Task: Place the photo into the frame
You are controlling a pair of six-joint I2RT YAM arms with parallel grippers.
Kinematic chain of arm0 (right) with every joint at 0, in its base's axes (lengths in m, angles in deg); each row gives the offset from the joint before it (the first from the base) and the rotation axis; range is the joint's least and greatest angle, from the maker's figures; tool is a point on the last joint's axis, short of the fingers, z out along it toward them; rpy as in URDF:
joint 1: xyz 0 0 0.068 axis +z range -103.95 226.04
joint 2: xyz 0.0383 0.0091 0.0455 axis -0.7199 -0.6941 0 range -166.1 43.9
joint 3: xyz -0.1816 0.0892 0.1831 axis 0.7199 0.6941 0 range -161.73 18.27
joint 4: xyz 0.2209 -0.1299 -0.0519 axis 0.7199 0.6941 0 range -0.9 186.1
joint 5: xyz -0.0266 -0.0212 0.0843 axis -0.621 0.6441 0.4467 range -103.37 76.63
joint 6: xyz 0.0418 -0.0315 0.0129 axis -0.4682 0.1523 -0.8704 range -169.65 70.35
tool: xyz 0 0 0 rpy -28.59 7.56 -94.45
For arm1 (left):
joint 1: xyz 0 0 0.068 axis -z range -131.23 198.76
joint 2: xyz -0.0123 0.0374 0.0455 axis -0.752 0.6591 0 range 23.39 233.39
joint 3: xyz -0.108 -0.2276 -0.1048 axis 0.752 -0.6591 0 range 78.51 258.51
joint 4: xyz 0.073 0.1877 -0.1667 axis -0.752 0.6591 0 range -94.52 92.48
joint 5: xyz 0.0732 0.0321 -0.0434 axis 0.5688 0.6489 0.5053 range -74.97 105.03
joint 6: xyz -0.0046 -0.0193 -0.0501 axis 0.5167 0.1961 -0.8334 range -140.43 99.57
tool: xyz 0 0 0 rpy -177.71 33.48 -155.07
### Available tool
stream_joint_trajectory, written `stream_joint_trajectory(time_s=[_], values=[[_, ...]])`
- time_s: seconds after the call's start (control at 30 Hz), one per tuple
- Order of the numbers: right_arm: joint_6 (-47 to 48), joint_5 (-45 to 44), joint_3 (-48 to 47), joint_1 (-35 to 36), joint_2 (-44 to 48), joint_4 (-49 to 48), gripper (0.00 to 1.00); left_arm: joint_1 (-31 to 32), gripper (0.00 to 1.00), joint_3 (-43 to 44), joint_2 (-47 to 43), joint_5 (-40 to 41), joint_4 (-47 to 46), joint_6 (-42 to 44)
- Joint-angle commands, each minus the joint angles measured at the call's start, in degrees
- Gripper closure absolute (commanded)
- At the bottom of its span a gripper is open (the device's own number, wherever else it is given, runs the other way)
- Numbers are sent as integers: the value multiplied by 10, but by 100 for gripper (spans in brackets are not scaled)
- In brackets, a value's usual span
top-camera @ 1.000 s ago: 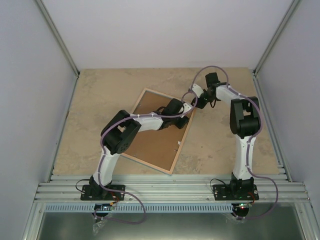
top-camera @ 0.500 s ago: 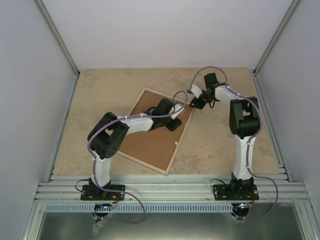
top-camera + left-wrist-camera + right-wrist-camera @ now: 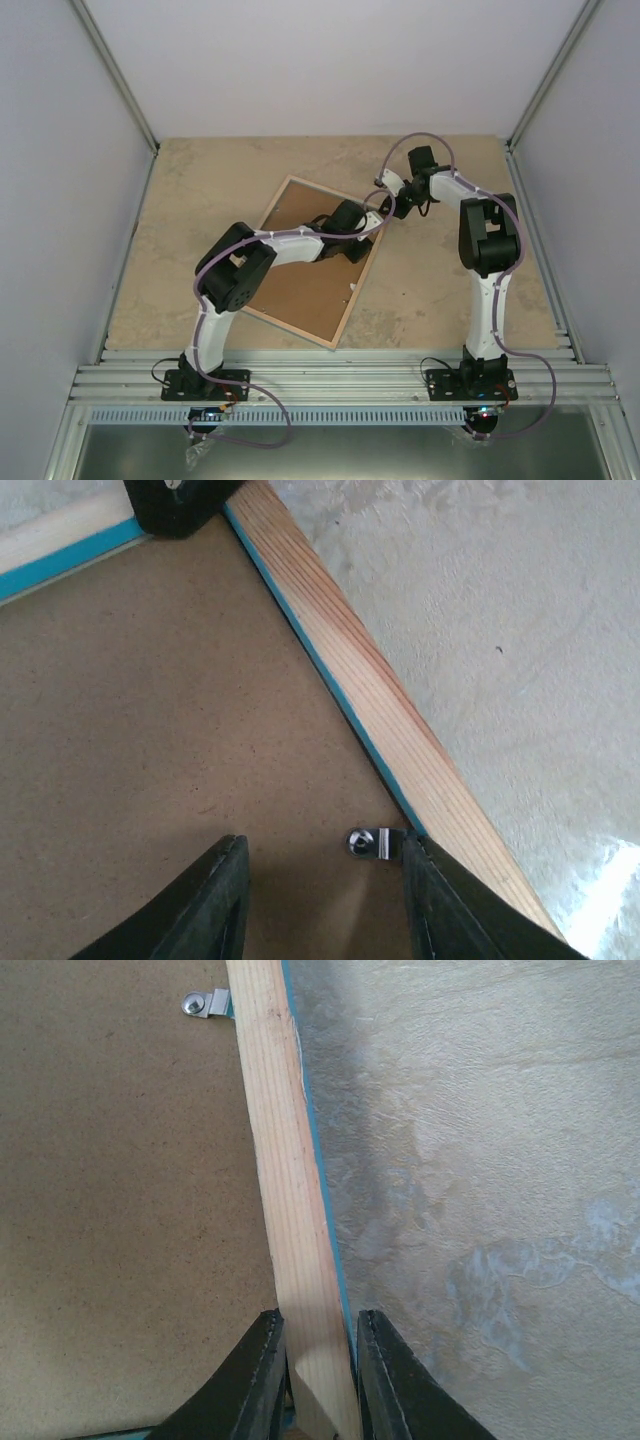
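Now face down, the frame [image 3: 295, 1210] lies with its long axis slanting away from my arms. My left gripper [image 3: 322, 858] hovers open over its backing board [image 3: 150, 730], a rail clip [image 3: 366, 842] between the fingers. My right gripper [image 3: 318, 1328] pinches the frame's far rail. Photo unseen.

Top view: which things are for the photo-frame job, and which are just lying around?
For the job:
- thin turquoise-and-wood picture frame, lying face down
- brown fibreboard backing board inside it
- small silver metal clip at the board's edge
- left gripper, open beside the clip
- right gripper, pinching the frame's wooden rail

Just there:
- beige stone-look table
- pale grey walls
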Motion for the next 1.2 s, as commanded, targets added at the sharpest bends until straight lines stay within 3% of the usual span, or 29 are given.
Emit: stream_joint_trajectory(time_s=[0.0,0.13,0.43,0.63,0.9,1.17], values=[[-18,-39,33,9,-45,68,88,4,57,21,78,34,55,-13],[-18,-40,33,9,-44,69,89,4,58,21,72,29,51,-21],[-14,-49,31,10,-44,67,90,1,57,-27,-38,-19,31,-18],[-11,-51,34,9,-44,67,90,-29,57,-34,-65,-50,13,-22],[-12,-49,29,10,-45,71,90,-26,57,-15,-30,-37,43,20],[-15,-45,27,9,-48,71,90,-23,59,8,10,-31,33,5]])
